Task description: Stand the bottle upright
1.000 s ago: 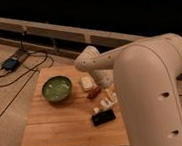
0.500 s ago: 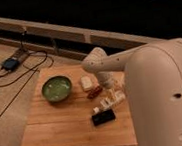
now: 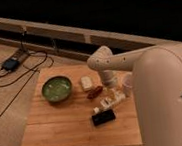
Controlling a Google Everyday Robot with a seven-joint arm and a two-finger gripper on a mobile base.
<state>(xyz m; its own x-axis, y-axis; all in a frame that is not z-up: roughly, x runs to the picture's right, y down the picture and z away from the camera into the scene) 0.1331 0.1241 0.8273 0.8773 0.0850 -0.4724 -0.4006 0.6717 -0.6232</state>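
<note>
The bottle (image 3: 109,103) is small, slim and white with dark and red label marks. It lies on its side on the wooden table (image 3: 67,131), right of centre, with its white cap pointing to the lower left. My white arm comes in from the right and bends down over the table. The gripper (image 3: 113,88) hangs at the arm's end just above and behind the bottle, close to it. I cannot tell whether it touches the bottle.
A green bowl (image 3: 56,88) stands at the table's left back. A small white block (image 3: 87,82) and a reddish-brown item (image 3: 94,92) lie near the middle. A flat black object (image 3: 103,117) lies in front of the bottle. A translucent cup (image 3: 128,84) stands beside the arm. Cables (image 3: 13,65) run over the floor at the left.
The arm's bend has moved to the right over the table, and the gripper now sits nearer the bottle. The things on the table have not moved.
</note>
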